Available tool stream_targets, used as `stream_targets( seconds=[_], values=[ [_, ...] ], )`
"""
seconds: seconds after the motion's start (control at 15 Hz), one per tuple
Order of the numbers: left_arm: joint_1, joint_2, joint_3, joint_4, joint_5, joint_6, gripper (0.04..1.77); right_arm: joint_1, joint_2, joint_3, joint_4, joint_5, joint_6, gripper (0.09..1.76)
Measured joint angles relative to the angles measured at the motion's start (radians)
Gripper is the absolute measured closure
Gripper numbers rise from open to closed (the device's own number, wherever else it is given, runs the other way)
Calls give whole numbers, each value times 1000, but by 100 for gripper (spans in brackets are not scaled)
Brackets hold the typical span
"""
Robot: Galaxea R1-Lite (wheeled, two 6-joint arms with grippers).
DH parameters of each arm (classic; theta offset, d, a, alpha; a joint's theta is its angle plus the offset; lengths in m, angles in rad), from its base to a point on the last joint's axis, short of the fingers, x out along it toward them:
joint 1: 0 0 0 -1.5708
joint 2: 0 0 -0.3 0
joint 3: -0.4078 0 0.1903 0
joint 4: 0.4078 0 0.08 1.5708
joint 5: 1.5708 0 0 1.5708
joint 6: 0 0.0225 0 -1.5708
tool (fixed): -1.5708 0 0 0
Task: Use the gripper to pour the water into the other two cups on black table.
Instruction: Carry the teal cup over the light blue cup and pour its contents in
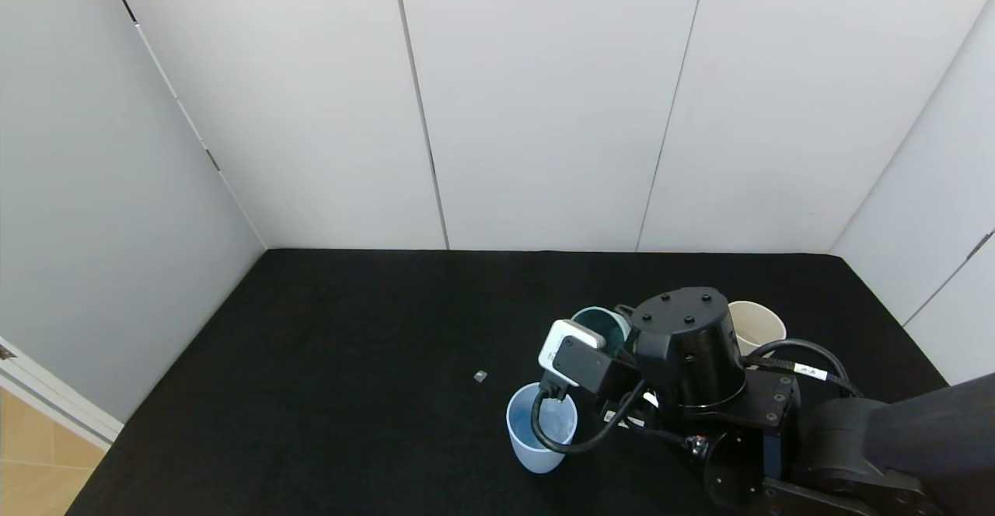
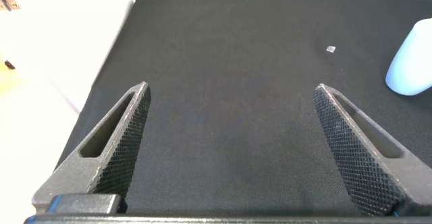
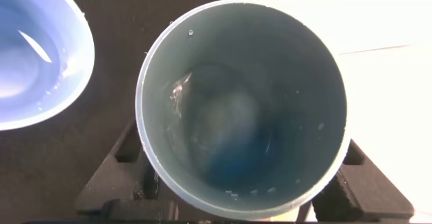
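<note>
My right gripper is shut on a teal-green cup; its fingers stand on either side of the cup. A faint sheen of water shows inside. In the head view the teal cup sits just beyond the black wrist, which hides the fingers. The pale blue cup stands on the black table close by, a little water glinting in it. The cream cup stands behind the wrist on the right. My left gripper is open and empty well above the table.
A small grey bit lies on the table left of the cups; it also shows in the left wrist view, with the blue cup to the right of it. White panel walls enclose the table. A black cable loops over the blue cup's rim.
</note>
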Motion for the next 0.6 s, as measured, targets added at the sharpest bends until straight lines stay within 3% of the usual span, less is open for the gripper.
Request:
stream_targets(
  seconds=[0.6],
  values=[
    [0, 0, 0, 0, 0, 0, 9, 12, 6, -16, -4, -38, -123, 64]
  ],
)
